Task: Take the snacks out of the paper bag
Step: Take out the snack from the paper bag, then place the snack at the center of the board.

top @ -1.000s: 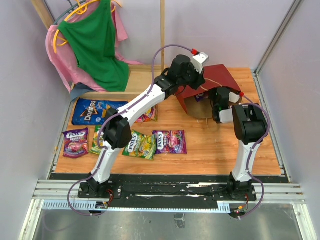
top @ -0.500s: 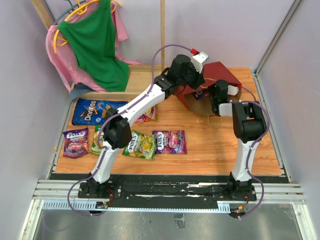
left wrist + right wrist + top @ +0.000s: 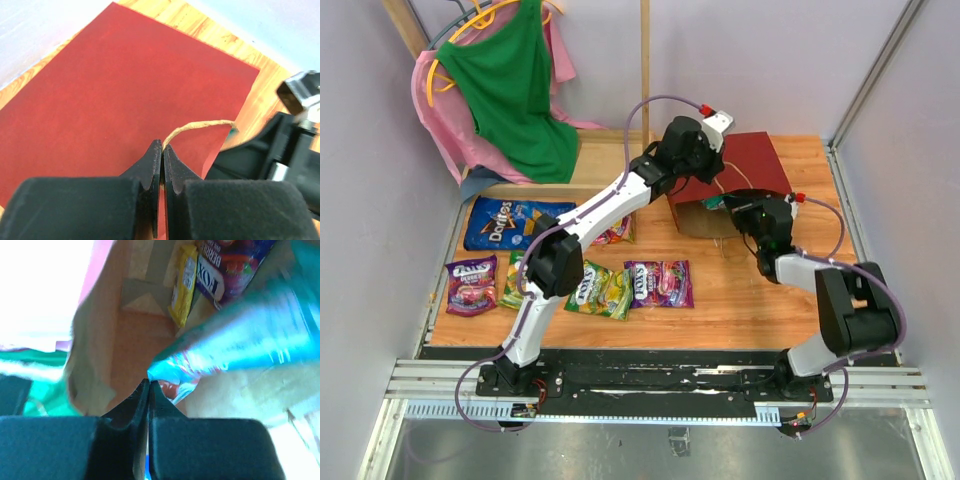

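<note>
Lying on its side near the far right corner of the worktop [image 3: 740, 300], the dark red paper bag [image 3: 745, 160] opens toward the near edge. A blue chip bag [image 3: 505, 225] lies by the left edge. The left pincer [image 3: 162, 150] is clamped on the bag's cord handle [image 3: 200, 126]. The right pincer [image 3: 149, 385] is closed on a teal packet [image 3: 250, 340] at the bag's mouth. A purple packet [image 3: 235, 265] and a yellow box [image 3: 184, 280] sit inside.

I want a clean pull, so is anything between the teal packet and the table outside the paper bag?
Only the bag's lower cord handle, in front of the mouth. The right pincer is shut on the teal packet at the paper bag's mouth, which the left pincer holds by its other cord handle. The table before the mouth is otherwise bare; other packets lie deeper inside.
</note>
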